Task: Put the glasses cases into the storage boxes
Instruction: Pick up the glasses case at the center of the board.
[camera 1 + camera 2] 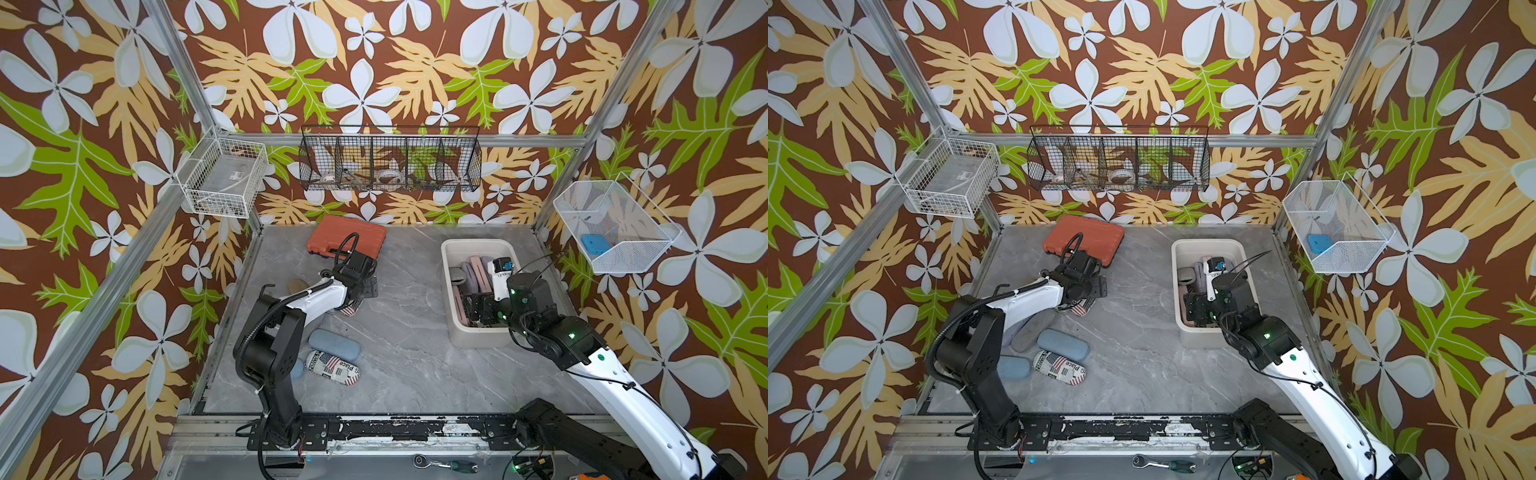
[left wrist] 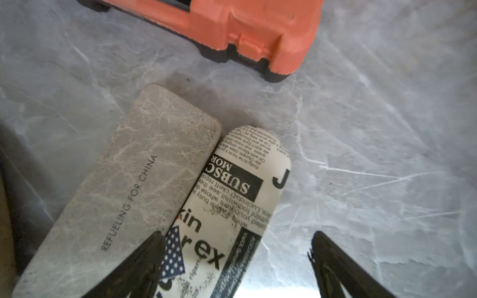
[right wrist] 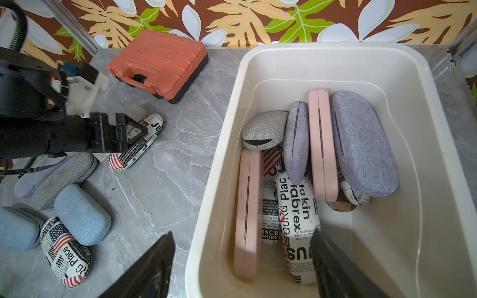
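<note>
now, in a top view, glasses cases (image 1: pixel 476 272) are seen inside the storage box (image 1: pixel 473 337). left wrist: the left end effector (image 2: pixel 236 240) is spread astride a newsprint case (image 2: pixel 232 185). right wrist: the right end effector (image 3: pixel 242 233) is released over the box rim.

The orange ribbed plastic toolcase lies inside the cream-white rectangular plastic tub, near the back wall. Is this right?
Not quite. The orange ribbed plastic toolcase does lie near the back wall, but it rests on the grey marble tabletop, outside the cream-white rectangular plastic tub. The right wrist view shows this.
</note>
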Tool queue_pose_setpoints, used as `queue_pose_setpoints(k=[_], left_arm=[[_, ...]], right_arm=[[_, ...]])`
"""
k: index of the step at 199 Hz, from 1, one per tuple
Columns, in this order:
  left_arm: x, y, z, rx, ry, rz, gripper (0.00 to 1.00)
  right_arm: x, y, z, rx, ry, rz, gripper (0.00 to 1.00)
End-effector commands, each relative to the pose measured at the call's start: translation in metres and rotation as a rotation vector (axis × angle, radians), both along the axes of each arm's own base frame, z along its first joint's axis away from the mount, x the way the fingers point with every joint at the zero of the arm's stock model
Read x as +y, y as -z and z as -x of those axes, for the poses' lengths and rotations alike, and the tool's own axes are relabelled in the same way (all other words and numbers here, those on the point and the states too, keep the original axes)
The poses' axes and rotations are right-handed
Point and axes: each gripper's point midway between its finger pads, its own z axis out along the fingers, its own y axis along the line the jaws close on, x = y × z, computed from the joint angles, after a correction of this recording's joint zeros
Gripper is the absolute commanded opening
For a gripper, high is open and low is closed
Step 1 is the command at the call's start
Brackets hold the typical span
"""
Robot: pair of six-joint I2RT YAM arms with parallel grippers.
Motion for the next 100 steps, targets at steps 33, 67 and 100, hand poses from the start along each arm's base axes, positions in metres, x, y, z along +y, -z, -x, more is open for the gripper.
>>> queue_pose_setpoints(k=[33, 67, 100], left_arm=[[0.005, 0.024, 0.010, 0.086, 0.054, -0.091, 0.79], [-0.007, 0.034, 0.025, 0.109, 0.103, -0.135, 0.74], [-0.019, 0.046, 0.049, 0.133, 0.133, -0.163, 0.71]], right_arm=[[0.000, -0.005, -0.001, -0.018, 0.003, -0.006, 0.82], [0.003, -0.008, -0.005, -0.024, 0.002, -0.016, 0.81], [0.007, -0.007, -0.007, -0.016, -0.002, -0.029, 0.79]])
